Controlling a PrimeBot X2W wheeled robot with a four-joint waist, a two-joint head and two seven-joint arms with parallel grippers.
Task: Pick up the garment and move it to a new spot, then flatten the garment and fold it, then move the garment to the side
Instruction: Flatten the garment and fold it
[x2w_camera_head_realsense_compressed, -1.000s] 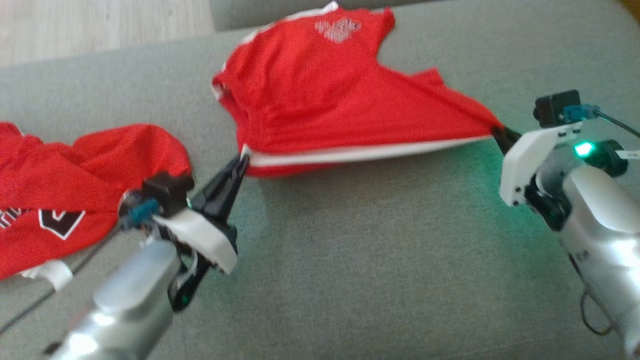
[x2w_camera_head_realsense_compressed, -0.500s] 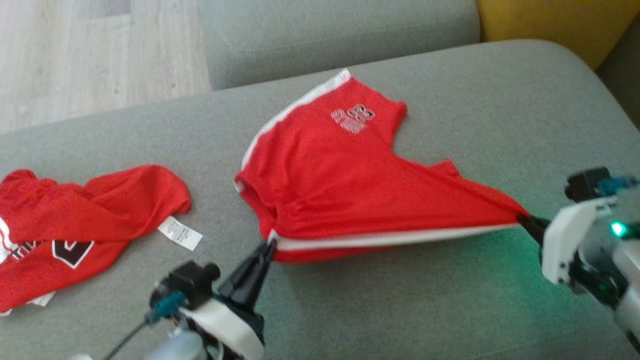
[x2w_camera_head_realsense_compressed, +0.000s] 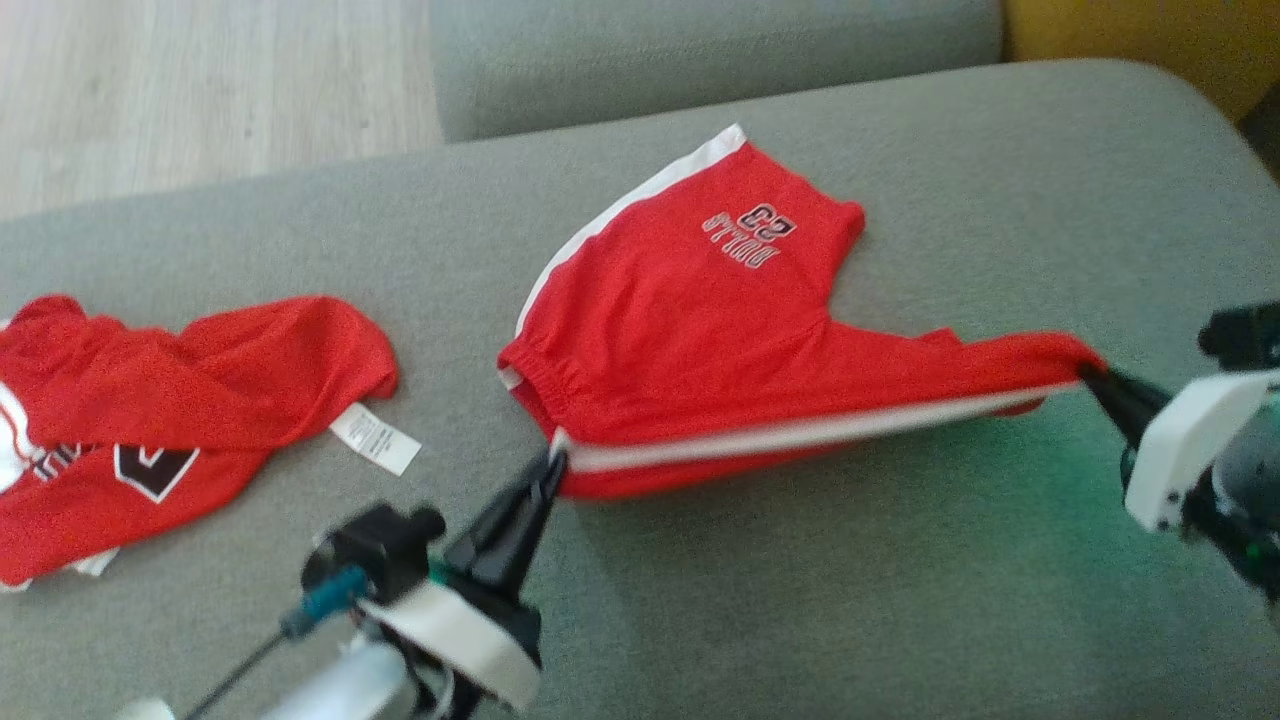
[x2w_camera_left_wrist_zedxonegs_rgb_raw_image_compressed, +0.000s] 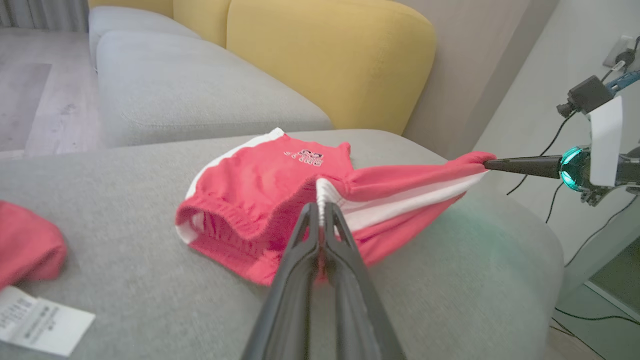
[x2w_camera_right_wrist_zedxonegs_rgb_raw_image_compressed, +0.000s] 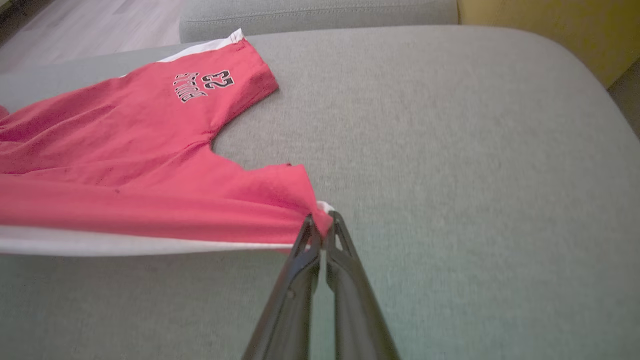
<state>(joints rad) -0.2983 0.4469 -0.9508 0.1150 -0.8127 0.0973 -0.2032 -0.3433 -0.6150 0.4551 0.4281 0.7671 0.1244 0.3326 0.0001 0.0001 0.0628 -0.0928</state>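
Observation:
The garment is a pair of red shorts (x2w_camera_head_realsense_compressed: 700, 330) with white side stripes and "BULLS 23" print, spread on the grey sofa seat (x2w_camera_head_realsense_compressed: 800, 600). My left gripper (x2w_camera_head_realsense_compressed: 556, 462) is shut on the waistband end of the near white stripe, seen up close in the left wrist view (x2w_camera_left_wrist_zedxonegs_rgb_raw_image_compressed: 319, 204). My right gripper (x2w_camera_head_realsense_compressed: 1088, 374) is shut on the leg hem at the stripe's other end (x2w_camera_right_wrist_zedxonegs_rgb_raw_image_compressed: 321, 218). The near edge is pulled taut and lifted between them; the far leg (x2w_camera_right_wrist_zedxonegs_rgb_raw_image_compressed: 220, 85) lies flat on the cushion.
A second red jersey (x2w_camera_head_realsense_compressed: 150, 400) with a white label (x2w_camera_head_realsense_compressed: 375, 438) lies crumpled at the left of the seat. A grey cushion (x2w_camera_head_realsense_compressed: 700, 50) and yellow backrest (x2w_camera_left_wrist_zedxonegs_rgb_raw_image_compressed: 330, 60) stand behind. Wood floor (x2w_camera_head_realsense_compressed: 200, 80) lies beyond the left edge.
The head camera has shifted, so the whole scene has slid. Both grippers keep hold of the shorts, whose near edge is stretched longer and higher toward the right.

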